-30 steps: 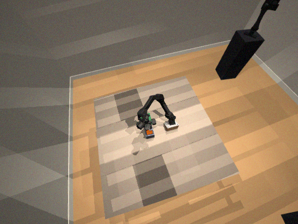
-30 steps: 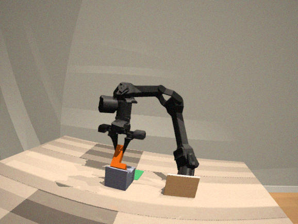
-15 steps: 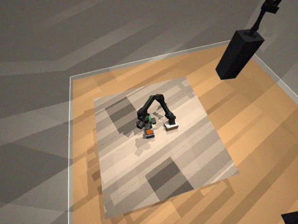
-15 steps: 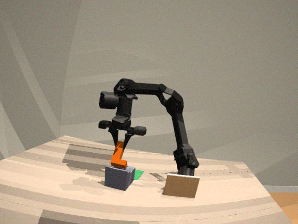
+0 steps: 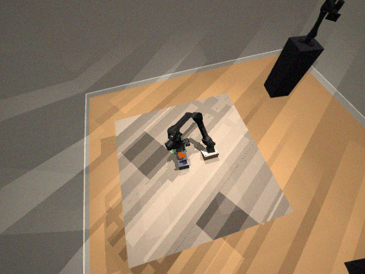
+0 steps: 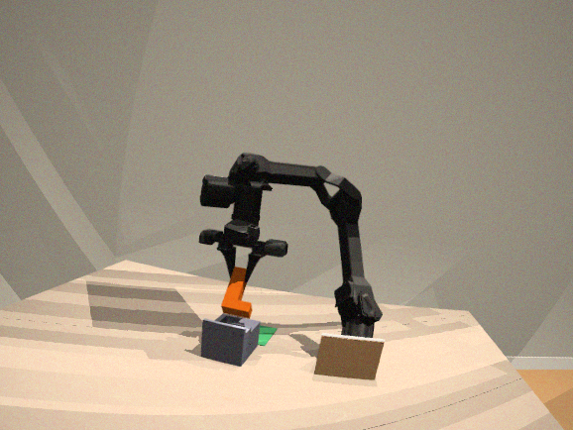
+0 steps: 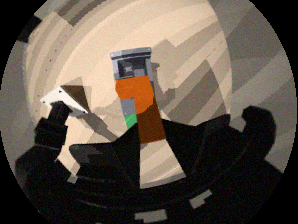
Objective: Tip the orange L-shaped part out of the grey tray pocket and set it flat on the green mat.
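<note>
The orange L-shaped part (image 5: 181, 154) (image 6: 235, 294) (image 7: 135, 90) is tilted steeply, its straight end up and its L-shaped end down. My gripper (image 6: 240, 277) (image 7: 149, 123) is shut on the raised straight end. The L-shaped end hangs just over the grey tray (image 5: 184, 166) (image 6: 220, 342) (image 7: 131, 52). A small gap seems to show between them in the exterior view; contact is hard to judge. Part of the tray's empty pocket shows in the wrist view. The green mat (image 6: 267, 335) (image 7: 131, 121) lies beside the tray, partly hidden by the tray, part and gripper.
The arm's base stands on a white-topped brown block (image 5: 210, 155) (image 6: 349, 358) (image 7: 76, 100) to one side of the tray. A tall black pedestal (image 5: 293, 66) with another arm stands far off at the upper right of the top view.
</note>
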{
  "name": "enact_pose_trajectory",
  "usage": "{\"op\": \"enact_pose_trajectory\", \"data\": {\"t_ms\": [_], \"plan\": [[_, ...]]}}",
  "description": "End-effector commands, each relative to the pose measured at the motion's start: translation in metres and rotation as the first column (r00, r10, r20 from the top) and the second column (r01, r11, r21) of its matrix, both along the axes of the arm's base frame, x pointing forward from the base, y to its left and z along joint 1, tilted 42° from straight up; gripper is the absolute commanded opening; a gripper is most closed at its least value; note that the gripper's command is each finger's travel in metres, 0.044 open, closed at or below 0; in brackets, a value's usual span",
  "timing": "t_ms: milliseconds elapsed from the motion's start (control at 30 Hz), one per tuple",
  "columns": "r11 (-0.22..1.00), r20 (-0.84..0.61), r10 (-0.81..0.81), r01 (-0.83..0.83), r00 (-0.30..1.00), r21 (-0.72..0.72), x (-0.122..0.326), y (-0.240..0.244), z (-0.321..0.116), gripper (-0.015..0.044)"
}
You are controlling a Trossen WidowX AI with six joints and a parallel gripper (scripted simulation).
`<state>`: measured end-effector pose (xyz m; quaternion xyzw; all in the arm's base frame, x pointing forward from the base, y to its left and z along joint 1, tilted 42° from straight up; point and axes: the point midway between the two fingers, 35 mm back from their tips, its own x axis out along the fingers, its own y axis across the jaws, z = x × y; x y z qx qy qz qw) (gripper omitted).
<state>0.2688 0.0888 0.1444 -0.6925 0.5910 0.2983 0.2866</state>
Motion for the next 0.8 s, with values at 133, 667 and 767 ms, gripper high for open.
{"op": "enact_pose_trajectory", "data": {"t_ms": [133, 667, 767], "plan": [[1.0, 0.002, 0.011, -0.011, 1.0, -0.005, -0.001, -0.031, 0.027, 0.0], [0.999, 0.029, 0.036, -0.036, 0.999, 0.008, -0.004, -0.086, 0.074, 0.0], [0.999, 0.029, 0.036, -0.037, 0.999, 0.008, -0.004, -0.086, 0.075, 0.0]]}}
